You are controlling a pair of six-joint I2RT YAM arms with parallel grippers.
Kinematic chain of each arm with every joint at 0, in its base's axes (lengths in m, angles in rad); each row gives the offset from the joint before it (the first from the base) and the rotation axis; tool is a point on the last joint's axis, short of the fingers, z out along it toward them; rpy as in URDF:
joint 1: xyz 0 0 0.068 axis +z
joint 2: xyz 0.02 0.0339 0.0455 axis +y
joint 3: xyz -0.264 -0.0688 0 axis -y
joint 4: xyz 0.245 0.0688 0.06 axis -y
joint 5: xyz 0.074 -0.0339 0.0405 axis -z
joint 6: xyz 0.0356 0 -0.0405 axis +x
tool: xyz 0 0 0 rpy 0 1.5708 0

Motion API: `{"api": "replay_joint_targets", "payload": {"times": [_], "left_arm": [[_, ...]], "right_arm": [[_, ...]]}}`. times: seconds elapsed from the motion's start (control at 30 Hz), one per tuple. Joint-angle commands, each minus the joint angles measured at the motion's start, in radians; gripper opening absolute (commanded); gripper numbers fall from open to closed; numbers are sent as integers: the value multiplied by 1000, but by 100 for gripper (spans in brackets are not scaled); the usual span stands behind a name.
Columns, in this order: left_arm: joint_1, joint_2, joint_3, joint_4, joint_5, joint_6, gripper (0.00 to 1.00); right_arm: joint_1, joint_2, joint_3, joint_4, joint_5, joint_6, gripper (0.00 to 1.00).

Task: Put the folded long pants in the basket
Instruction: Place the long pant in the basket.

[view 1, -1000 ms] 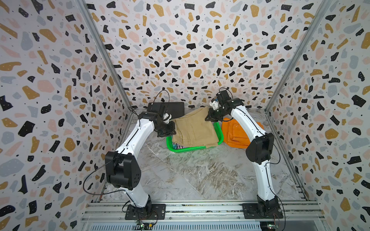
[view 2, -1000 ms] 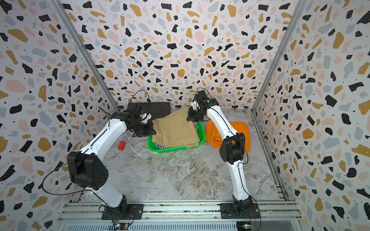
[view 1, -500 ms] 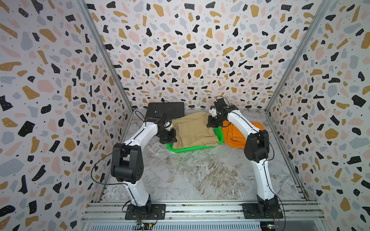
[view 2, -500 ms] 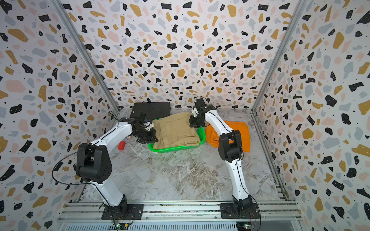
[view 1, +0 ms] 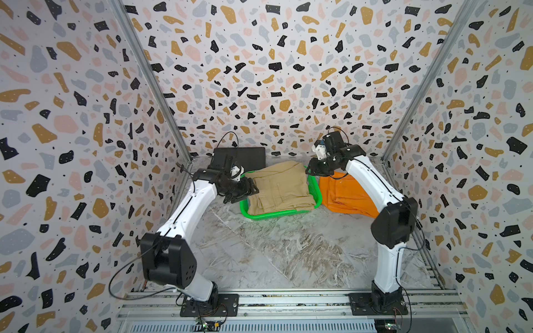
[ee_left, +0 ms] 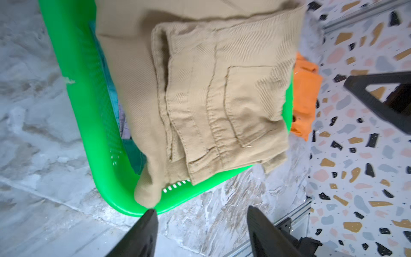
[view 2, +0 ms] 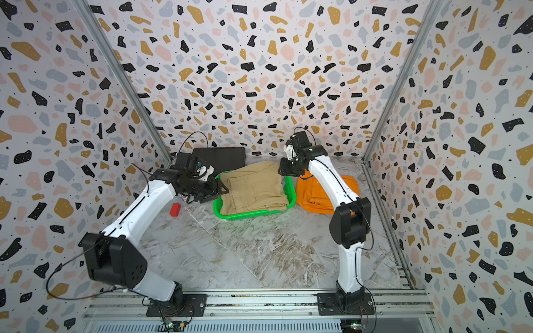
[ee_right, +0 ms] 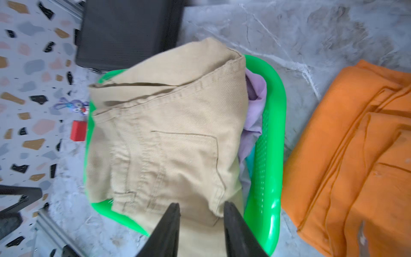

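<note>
Clock frame: twelve points at the back wall and six at my two bases, as seen in a top view.
Table (view 1: 288,253): bare marble at six o'clock; nothing of the task lies there.
Left claw (ee_left: 201,211): jaws wide apart and empty. It sits at the eight o'clock corner of the basket (ee_right: 274,124). Both tips are well above the rim, not touching it.
In the basket: the khaki pants (view 1: 281,187) lie on top, with a hem drooping over the rim by my left claw. The lilac pants (ee_right: 253,100) and cyan pants (ee_left: 133,153) peek out beneath them.
Thing left out: the orange pants (view 1: 346,193) lie flat on the table just beside the basket, at its three o'clock.
Long axis: in both top views the orange fold runs from about eleven to five o'clock, roughly parallel to the basket's right wall.
Right claw (ee_right: 200,207): jaws narrowly parted, and as far as I can tell they grip nothing. It hovers over the khaki cloth at the basket's one o'clock corner.
Bearing: the orange pants lie at about four o'clock from my right claw, close by. From my left claw they lie at three o'clock, with the whole basket between.
Nearer arm: the right, I judge. It should swing out toward four o'clock and close across the fold's short side.
Black box (view 1: 248,157): at eleven o'clock against the back wall; it is not the goal.
</note>
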Motion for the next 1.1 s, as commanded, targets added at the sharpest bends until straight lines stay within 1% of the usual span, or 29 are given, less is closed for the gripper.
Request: {"api": "replay_joint_targets", "payload": {"times": [0.0, 0.1, 0.13, 0.27, 0.37, 0.47, 0.57, 0.67, 0.8, 0.9, 0.97, 1.07], "left_arm": [[-52, -26, -25, -18, 39, -58, 60], [-117, -16, -63, -4, 19, -63, 58], [-125, -5, -76, 4, 20, -64, 57], [-127, 64, -112, 55, 20, -65, 54], [-126, 131, -87, 84, 26, -62, 53], [-125, 209, -40, 87, 35, -54, 52], [-124, 280, -9, 87, 38, -46, 52], [-123, 330, -5, 87, 35, -39, 51], [-122, 369, -27, 89, 30, -30, 50], [-122, 359, -44, 87, 34, -29, 49], [-122, 321, -44, 85, 35, -34, 49], [-122, 257, 13, 41, 22, -33, 50]], "right_arm": [[7, -111, -155, 17, -91, 49, 32], [22, -187, -294, 70, -159, 76, 31], [26, -201, -321, 79, -178, 79, 31], [40, -197, -392, 91, -216, 78, 29], [43, -162, -408, 96, -225, 73, 27], [43, -118, -433, 126, -198, 62, 27], [43, -31, -417, 97, -150, 20, 24], [44, 31, -410, 74, -85, -13, 22], [43, 62, -412, 61, -32, -35, 22], [44, 59, -400, 40, -22, -42, 22], [44, 31, -385, 26, -10, -42, 26], [44, -29, -320, -6, 9, -38, 31]]}}
